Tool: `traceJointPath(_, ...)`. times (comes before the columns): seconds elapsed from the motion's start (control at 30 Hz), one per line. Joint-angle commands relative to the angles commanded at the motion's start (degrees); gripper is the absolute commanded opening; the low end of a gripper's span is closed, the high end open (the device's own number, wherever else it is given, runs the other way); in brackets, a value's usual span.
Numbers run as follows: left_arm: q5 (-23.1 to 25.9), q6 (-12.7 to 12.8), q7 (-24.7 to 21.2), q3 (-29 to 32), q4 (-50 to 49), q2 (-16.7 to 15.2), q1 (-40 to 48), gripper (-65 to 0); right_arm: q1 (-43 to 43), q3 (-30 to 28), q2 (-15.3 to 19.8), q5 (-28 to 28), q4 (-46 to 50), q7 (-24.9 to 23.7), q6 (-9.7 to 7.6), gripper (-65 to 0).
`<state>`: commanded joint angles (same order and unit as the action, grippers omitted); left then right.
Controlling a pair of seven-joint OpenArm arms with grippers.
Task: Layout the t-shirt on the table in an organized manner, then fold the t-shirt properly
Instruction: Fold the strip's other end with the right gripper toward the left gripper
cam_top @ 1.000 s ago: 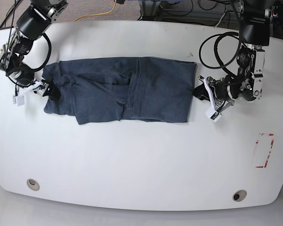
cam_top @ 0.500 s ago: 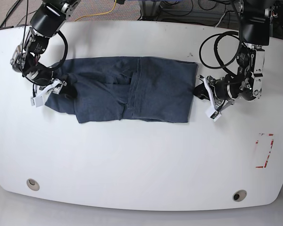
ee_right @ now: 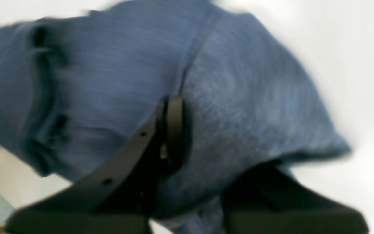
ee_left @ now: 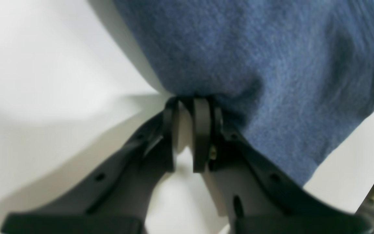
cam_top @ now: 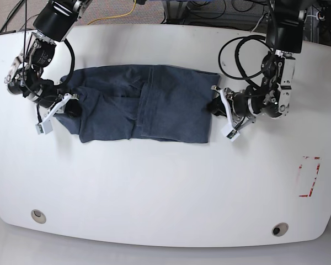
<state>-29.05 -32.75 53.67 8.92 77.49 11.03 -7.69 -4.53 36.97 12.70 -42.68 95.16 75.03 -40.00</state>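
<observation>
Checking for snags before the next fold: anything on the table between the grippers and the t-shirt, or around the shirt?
Nothing visible. The left gripper is shut on the t-shirt at one end, the right gripper grips the other. The table around it shows only a red-taped rectangle and two grommets, well clear.

Bright, even light in all three views; sharp from above, soft at the right wrist.

The base view is crisp, and the glossy table [cam_top: 165, 182] gives a pale sheen with only thin, faint shadows under the t-shirt [cam_top: 149, 105] and arms; the table edges bow slightly. The left wrist view is fairly sharp on the cloth, with a soft grey shadow spreading across the white surface beside the cloth. The right wrist view is smeared by motion blur, most at the cloth's outline, with washed-out white behind.
</observation>
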Motion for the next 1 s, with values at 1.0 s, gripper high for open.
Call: traceJointPath(1.0,8.26,0.0,0.09,0.0,-7.82,-12.48,-2.9,-58.7,-0.09,-20.66,-10.37,6.15,17.58,3.25,0.0,-61.7)
